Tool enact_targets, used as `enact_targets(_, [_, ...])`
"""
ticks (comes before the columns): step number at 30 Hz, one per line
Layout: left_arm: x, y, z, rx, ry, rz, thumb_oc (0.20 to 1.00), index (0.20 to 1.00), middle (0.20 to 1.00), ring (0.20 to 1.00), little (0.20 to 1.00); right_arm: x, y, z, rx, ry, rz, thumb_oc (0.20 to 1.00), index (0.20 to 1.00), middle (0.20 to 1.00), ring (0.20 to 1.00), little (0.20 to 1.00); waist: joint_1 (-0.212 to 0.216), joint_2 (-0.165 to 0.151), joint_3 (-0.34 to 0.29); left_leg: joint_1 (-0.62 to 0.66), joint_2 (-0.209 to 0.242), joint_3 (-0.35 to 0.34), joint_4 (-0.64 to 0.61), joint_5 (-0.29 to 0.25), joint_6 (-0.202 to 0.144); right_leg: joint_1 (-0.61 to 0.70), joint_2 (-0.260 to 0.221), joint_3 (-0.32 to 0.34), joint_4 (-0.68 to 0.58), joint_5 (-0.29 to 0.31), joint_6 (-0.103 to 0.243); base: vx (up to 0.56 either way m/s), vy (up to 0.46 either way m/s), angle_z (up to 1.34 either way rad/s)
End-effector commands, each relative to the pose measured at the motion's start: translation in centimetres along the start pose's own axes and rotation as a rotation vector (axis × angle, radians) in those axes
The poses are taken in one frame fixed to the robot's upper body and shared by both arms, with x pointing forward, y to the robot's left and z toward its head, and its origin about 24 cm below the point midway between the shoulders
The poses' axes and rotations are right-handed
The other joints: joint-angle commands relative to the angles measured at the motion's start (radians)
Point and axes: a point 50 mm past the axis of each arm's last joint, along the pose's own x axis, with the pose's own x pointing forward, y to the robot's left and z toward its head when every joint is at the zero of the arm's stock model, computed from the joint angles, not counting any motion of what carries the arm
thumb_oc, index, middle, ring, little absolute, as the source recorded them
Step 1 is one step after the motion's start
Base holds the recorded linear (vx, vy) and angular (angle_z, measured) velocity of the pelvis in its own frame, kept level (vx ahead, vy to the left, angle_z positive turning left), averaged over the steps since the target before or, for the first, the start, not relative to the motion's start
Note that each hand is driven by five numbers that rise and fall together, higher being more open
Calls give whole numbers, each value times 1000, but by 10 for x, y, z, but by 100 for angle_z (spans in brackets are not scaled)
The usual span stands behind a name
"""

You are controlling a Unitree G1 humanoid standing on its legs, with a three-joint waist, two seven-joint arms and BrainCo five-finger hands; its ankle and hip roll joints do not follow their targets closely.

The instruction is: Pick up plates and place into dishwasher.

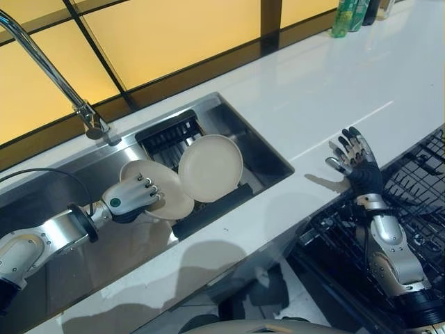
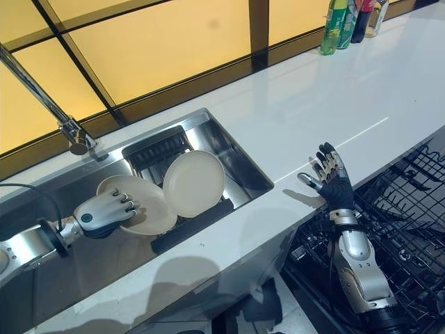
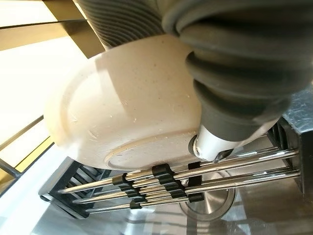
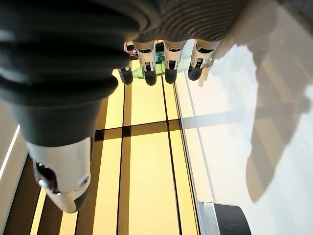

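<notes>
My left hand (image 1: 132,198) is down in the sink (image 1: 261,149), and its fingers are curled on the rim of the nearer plate (image 1: 170,202), with the thumb at the back side, so it pinches this plate. The plate stands tilted on the dish rack (image 1: 212,209), and just beside it the second plate (image 1: 211,167) leans on the same rack, with its edge overlapping the first one. In the left wrist view the plate's underside (image 3: 122,117) rests against the metal rods (image 3: 195,171) of the rack.

To do this step well, I think I should lift straight up first, so the rim slips free from the rods and does not drag the second plate with it.

The faucet (image 1: 49,69) hangs over the far left of the sink. The white counter (image 1: 361,83) is wide and bare. My right hand (image 1: 353,161) waits with fingers spread over the counter's near edge, above the dishwasher rack (image 1: 417,181)
</notes>
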Motion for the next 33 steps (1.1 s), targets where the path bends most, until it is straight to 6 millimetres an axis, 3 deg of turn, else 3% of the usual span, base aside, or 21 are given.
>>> enact_targets(1, [-16, 6, -35, 73, 99, -88, 200, 200, 200, 200, 200, -7, 1, 4, -2, -1, 25, 1000, 1000, 1000, 1000, 1000, 45, 9, -55, 27, 8, 11, 2, -96, -16, -157, -77, -42, 74, 74, 88, -32, -20, 4])
enact_targets(10, [-23, 20, -48, 98, 142, -126, 200, 200, 200, 200, 200, -4, 0, 9, 8, -12, 16, 1000, 1000, 1000, 1000, 1000, 70, 11, -64, 24, 6, -3, 5, -95, -17, -153, -80, -69, 81, 69, 86, -34, -7, 5])
enact_targets(16, [-29, 29, -60, 123, 214, -49, 200, 200, 200, 200, 200, -3, 4, 9, 16, -21, 14, 1000, 1000, 1000, 1000, 1000, 92, 9, -70, 18, 6, -16, 5, -93, -20, -152, -82, -90, 91, 61, 84, -33, -3, 9])
enact_targets(23, [-52, 51, -81, 168, 363, 288, 200, 200, 200, 200, 200, -6, 2, 9, 14, -34, 0, 1000, 1000, 1000, 1000, 1000, 121, 1, -84, 12, 8, -24, 1, -92, -22, -149, -78, -111, 87, 57, 78, -35, 2, 9])
enact_targets(28, [-60, 59, -72, 93, 360, 528, 200, 200, 200, 200, 200, -4, 5, 17, 8, -82, 17, 1000, 1000, 1000, 1000, 1000, 129, -14, -93, 10, 10, -30, 1, -96, -23, -147, -73, -118, 82, 55, 74, -24, -6, 6])
enact_targets(33, [-51, 67, -60, -73, 321, 722, 200, 200, 200, 200, 200, 3, 14, 37, -17, -201, 75, 1000, 1000, 1000, 1000, 1000, 132, -33, -102, 12, 15, -30, 1, -104, -23, -143, -64, -116, 73, 54, 71, -20, -14, 6])
